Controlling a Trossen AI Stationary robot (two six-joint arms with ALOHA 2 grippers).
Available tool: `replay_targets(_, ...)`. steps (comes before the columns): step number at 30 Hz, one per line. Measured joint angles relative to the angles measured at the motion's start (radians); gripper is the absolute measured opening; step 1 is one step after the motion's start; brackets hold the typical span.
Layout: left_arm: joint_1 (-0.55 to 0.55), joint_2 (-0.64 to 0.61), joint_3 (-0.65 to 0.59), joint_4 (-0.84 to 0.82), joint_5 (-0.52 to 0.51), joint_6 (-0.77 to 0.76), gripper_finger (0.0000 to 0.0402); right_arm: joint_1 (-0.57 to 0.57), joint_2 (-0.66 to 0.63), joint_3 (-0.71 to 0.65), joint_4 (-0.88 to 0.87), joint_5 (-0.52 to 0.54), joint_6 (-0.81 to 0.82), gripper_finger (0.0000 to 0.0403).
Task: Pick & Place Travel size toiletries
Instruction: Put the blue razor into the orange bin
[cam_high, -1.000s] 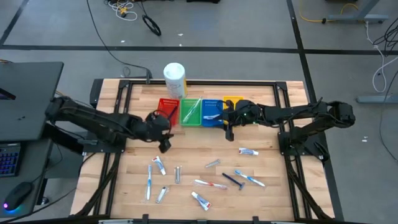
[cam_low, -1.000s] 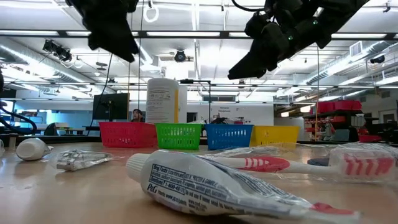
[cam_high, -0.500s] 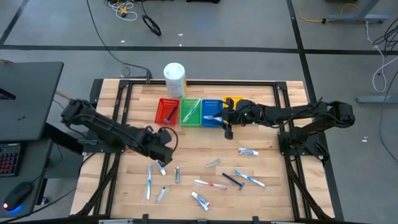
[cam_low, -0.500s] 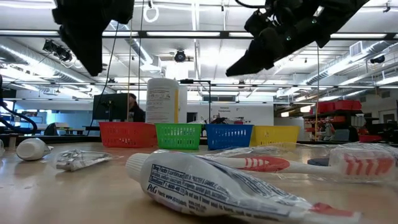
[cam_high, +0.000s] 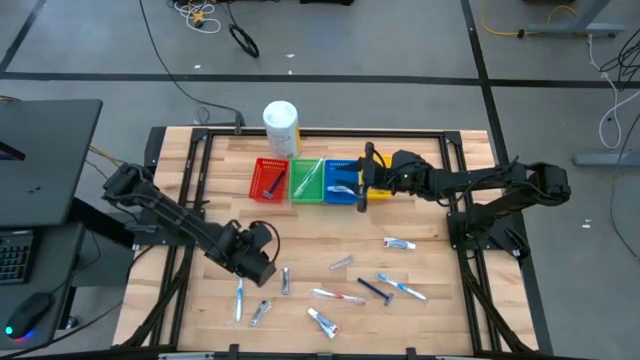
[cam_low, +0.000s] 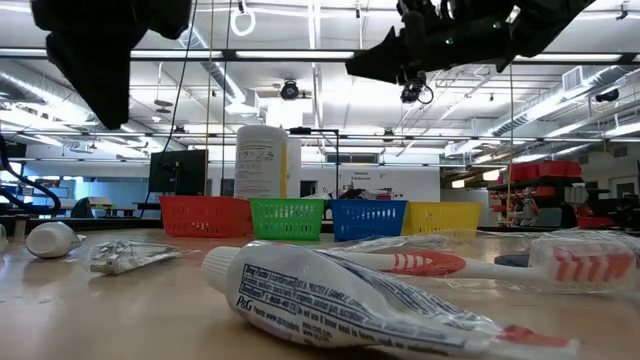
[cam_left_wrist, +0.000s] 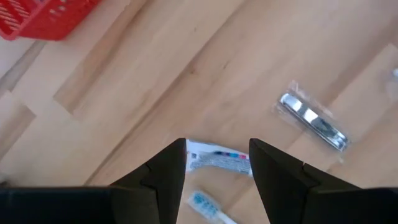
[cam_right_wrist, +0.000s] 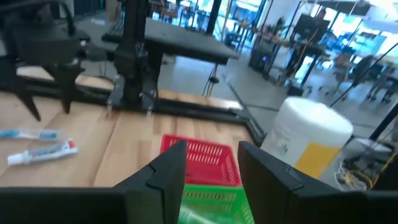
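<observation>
The small toiletries lie spread over the near half of the counter (cam_high: 200, 160). The left tool (cam_high: 257, 268) hangs over them, open and empty, with a little white tube (cam_left_wrist: 217, 160) lying crossways right under its gap. The right tool (cam_high: 365, 183), also open and empty, is far off over the bins (cam_high: 325, 185), so the left arm is nearer.

Robotics lab: open ceiling pipes (cam_low: 560, 95), floor cables (cam_high: 180, 70), desk monitor (cam_low: 178, 171).
</observation>
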Motion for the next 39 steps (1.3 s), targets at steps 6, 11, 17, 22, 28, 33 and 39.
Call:
replay_targets(6, -0.025, 0.0, 0.0, -0.001, -0.007, -0.074, 0.0185, -0.009, 0.0, 0.0, 0.038, -0.001, -0.064, 0.0154)
replay_targets(11, -0.017, 0.0, 0.0, 0.002, -0.002, -0.126, 0.0185, -0.03, 0.0, 0.0, 0.018, -0.001, -0.093, 0.0154)
replay_targets(17, 0.016, 0.0, 0.0, 0.003, -0.045, -0.07, 0.0185, -0.065, 0.0, 0.0, -0.063, -0.015, -0.081, 0.0154)
replay_targets(22, 0.058, 0.0, 0.0, 0.032, -0.116, 0.01, 0.0185, -0.056, 0.0, 0.0, -0.117, -0.144, -0.017, 0.0154)
replay_targets(28, 0.099, 0.0, -0.001, 0.158, -0.266, 0.248, 0.0185, 0.099, 0.0, 0.037, -0.338, -0.152, 0.09, 0.0154)
replay_targets(33, 0.126, 0.0, -0.001, 0.325, -0.309, 0.509, 0.0185, 0.32, 0.0, 0.06, -0.672, 0.068, 0.293, 0.0154)
replay_targets(39, 0.15, 0.0, -0.001, 0.544, -0.287, 0.812, 0.0185, 0.509, 0.011, 0.051, -0.814, 0.032, 0.659, 0.0154)
